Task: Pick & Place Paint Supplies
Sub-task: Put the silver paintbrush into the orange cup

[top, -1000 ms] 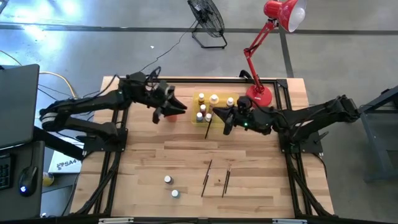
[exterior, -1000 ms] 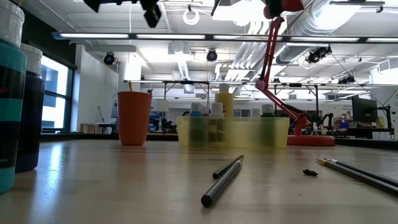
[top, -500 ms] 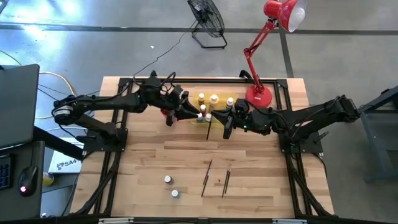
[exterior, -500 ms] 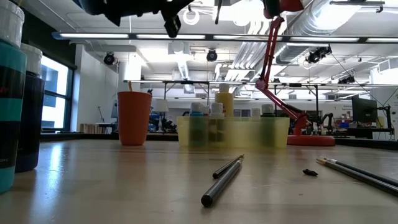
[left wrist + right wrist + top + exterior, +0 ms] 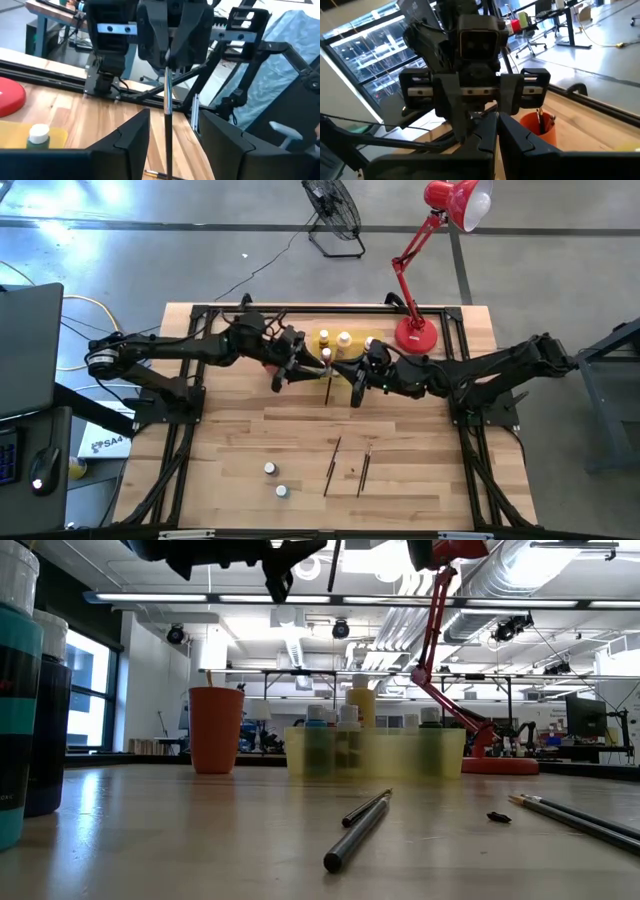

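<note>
A thin dark paintbrush (image 5: 168, 115) hangs upright in the air in front of the yellow tray (image 5: 352, 340), which holds several small bottles. My right gripper (image 5: 167, 56) is shut on the brush and comes in level from the table's right. Facing it, my left gripper (image 5: 170, 114) is open; its two fingers stand on either side of the brush's shaft without touching it. In the high view the two grippers meet at the brush (image 5: 328, 385). Four more brushes (image 5: 332, 465) and two small bottles (image 5: 270, 468) lie on the near part of the table. My right gripper pinches the paintbrush's upper end (image 5: 167, 67) between its two fingers. The fingers come level from the table's right and lie across the shaft. The brush hangs straight down below them, clear of the table.
A red cup (image 5: 215, 730) with a brush in it stands left of the tray, under my left arm. A red desk lamp (image 5: 415, 335) stands at the far right. Two large bottles (image 5: 20, 690) are close to the low camera.
My left gripper has gone toward the table's right and a little down, from over the red cup to the brush that my right gripper holds, so that its fingers now stand around the shaft. The brush hangs straighter than before.
</note>
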`<action>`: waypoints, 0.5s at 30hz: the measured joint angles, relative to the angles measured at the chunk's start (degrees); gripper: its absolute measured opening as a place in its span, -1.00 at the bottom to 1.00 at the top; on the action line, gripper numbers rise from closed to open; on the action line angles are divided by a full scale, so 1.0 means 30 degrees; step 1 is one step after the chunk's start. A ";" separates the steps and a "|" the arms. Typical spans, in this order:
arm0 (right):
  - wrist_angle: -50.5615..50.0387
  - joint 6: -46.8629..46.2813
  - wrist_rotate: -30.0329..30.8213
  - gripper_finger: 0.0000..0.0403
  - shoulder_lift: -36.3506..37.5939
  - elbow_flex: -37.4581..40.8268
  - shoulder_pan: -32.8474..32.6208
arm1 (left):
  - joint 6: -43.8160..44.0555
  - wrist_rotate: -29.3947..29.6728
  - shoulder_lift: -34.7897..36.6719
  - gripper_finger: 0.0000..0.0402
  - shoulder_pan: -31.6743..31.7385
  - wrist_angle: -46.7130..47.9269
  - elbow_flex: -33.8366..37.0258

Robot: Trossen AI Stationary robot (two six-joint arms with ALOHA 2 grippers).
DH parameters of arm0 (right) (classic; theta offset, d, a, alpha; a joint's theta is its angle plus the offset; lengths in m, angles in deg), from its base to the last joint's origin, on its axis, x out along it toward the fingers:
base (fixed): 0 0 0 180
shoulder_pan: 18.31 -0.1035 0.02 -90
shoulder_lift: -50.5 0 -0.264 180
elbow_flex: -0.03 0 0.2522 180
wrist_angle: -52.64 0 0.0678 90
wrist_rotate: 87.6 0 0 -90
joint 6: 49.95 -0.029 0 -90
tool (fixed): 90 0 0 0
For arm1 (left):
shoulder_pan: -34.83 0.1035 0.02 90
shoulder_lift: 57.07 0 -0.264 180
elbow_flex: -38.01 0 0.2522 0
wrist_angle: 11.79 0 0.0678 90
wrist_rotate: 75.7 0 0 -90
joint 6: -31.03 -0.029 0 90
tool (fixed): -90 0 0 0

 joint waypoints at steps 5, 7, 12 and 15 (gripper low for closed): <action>0.0259 0.0190 -0.0298 -0.98 -0.0004 0.0000 0.0000 | 0.0332 0.0662 0.0015 -0.18 0.0035 0.0197 -0.0015; 0.0237 0.0190 -0.0348 -0.98 -0.0004 0.0000 0.0000 | 0.0486 0.0803 0.0015 -0.18 0.0028 0.0289 -0.0263; 0.0251 0.0204 -0.0339 -0.98 -0.0004 0.0000 0.0000 | -0.0446 0.1010 -0.1030 -0.18 -0.0535 0.2546 -0.1913; 0.0268 0.0211 -0.0320 -0.98 -0.0004 0.0000 0.0000 | -0.1046 0.0926 -0.1731 -0.18 -0.0897 0.3250 -0.3166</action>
